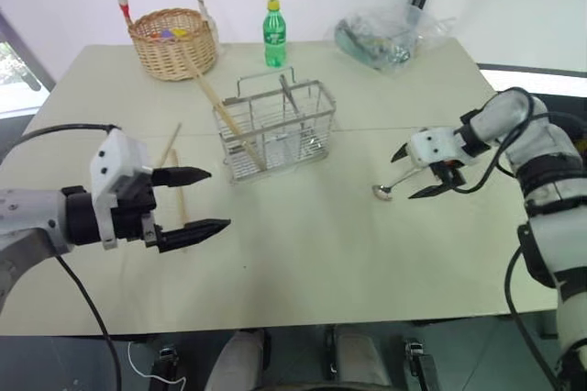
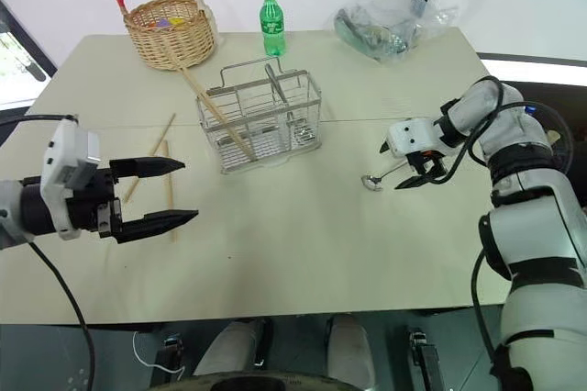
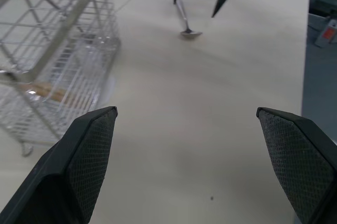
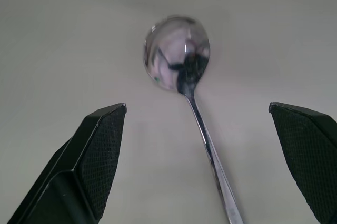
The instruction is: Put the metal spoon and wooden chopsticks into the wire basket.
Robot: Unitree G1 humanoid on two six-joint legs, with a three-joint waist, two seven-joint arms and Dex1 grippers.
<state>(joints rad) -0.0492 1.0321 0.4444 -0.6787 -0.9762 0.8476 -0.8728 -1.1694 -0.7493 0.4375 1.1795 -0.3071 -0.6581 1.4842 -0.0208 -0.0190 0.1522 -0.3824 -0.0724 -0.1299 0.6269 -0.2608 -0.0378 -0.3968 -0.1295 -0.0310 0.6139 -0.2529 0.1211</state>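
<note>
The metal spoon (image 1: pixel 383 192) lies on the table, right of the wire basket (image 1: pixel 275 125), with its bowl toward me. My right gripper (image 1: pixel 404 177) hangs open just over the spoon's handle, one finger on each side of it; in the right wrist view the spoon (image 4: pixel 179 61) lies between the spread fingers. One wooden chopstick (image 1: pixel 225 111) leans in the wire basket, its top sticking out toward the far left. Two more chopsticks (image 2: pixel 151 166) lie on the table left of the basket. My left gripper (image 1: pixel 218 198) is open and empty above them, pointing right.
A round wicker basket (image 1: pixel 172 42) with a tall handle stands at the far left of the table (image 1: pixel 312 262). A green bottle (image 1: pixel 274 33) stands behind the wire basket. A crumpled plastic bag (image 1: pixel 385 38) lies at the far right.
</note>
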